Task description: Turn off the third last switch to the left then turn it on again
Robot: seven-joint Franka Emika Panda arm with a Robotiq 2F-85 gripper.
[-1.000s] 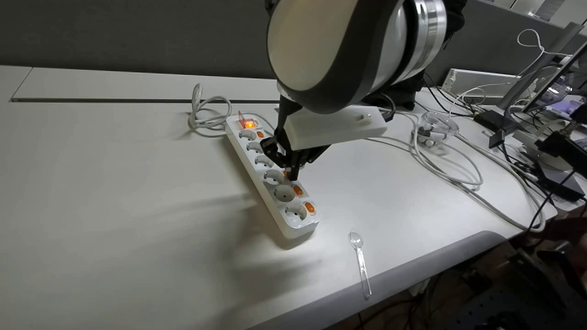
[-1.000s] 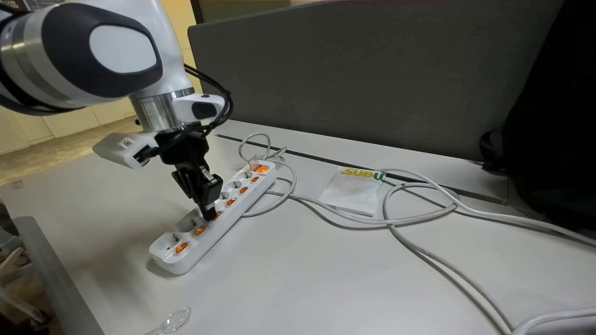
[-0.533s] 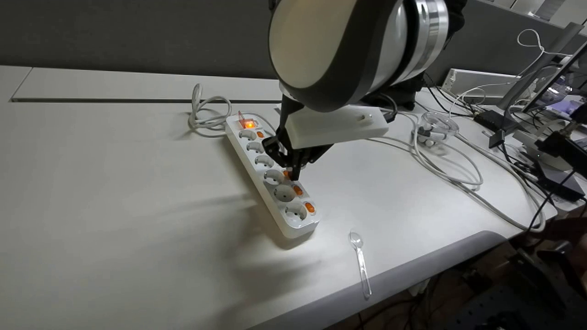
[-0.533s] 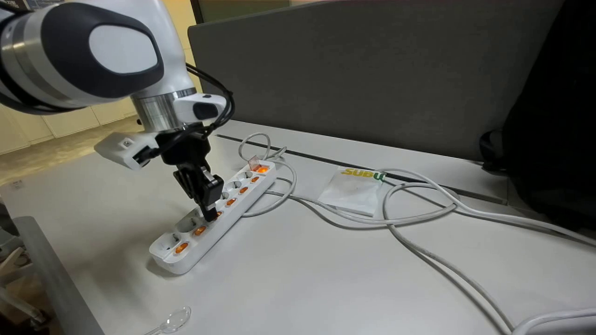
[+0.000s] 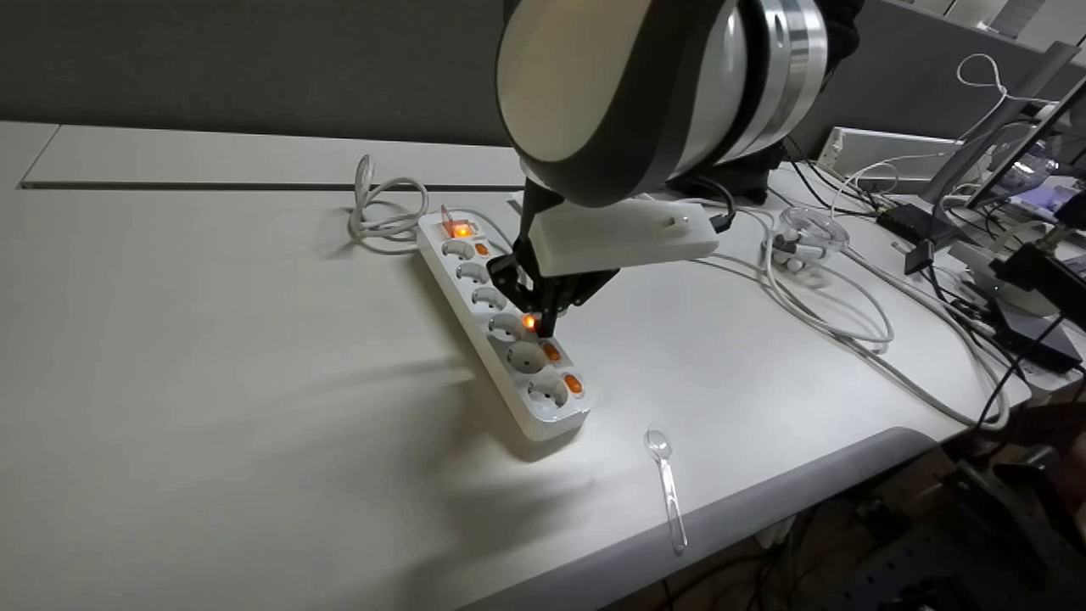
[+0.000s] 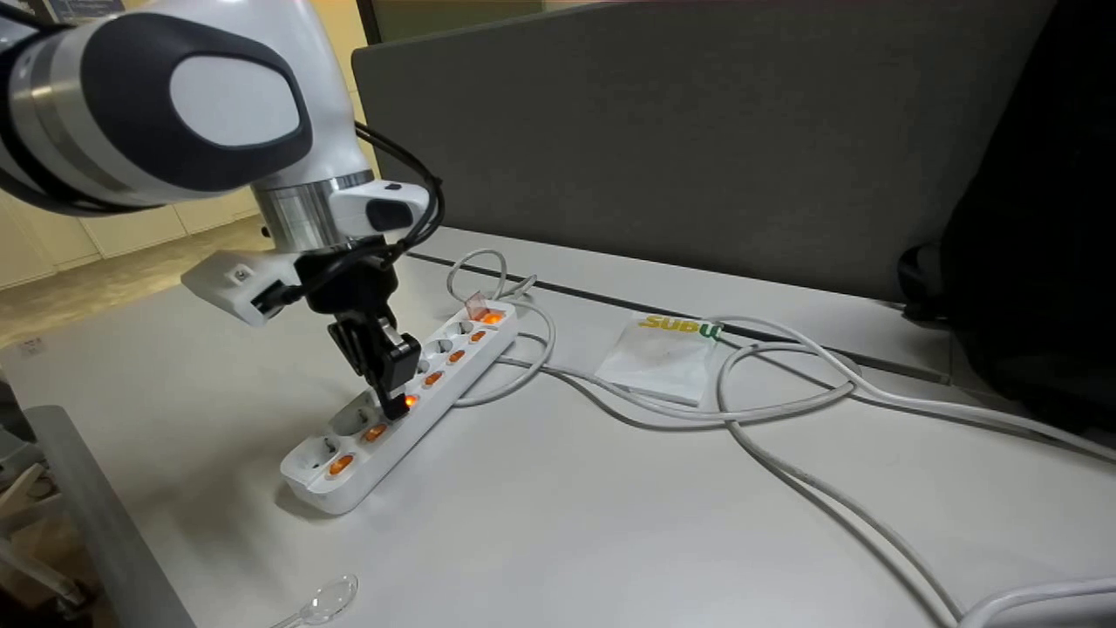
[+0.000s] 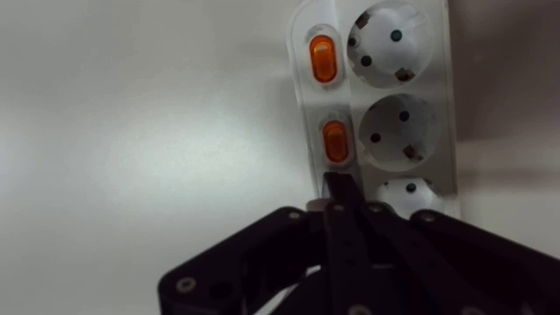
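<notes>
A white power strip (image 5: 556,423) lies on the table with a row of sockets and orange switches. The third switch from the near end (image 5: 529,322) glows orange; it also shows lit in an exterior view (image 6: 411,401). My gripper (image 6: 395,406) is shut and empty. It points down with its tips right beside that switch, at or close to the strip's surface; contact cannot be told. In the wrist view the gripper (image 7: 341,178) hides that switch. The end switch (image 7: 323,59) and the second switch (image 7: 336,141) are unlit. The main switch (image 5: 461,230) is lit.
A clear plastic spoon (image 5: 669,492) lies near the table's front edge. A white packet (image 6: 658,362) and a loose grey cable (image 6: 789,414) lie beside the strip. A grey partition (image 6: 654,157) stands behind, with a black bag (image 6: 1029,262) at one side.
The third switch from the near end was unlit in the earlier frames and is lit now. My gripper has shifted very slightly and stays shut.
</notes>
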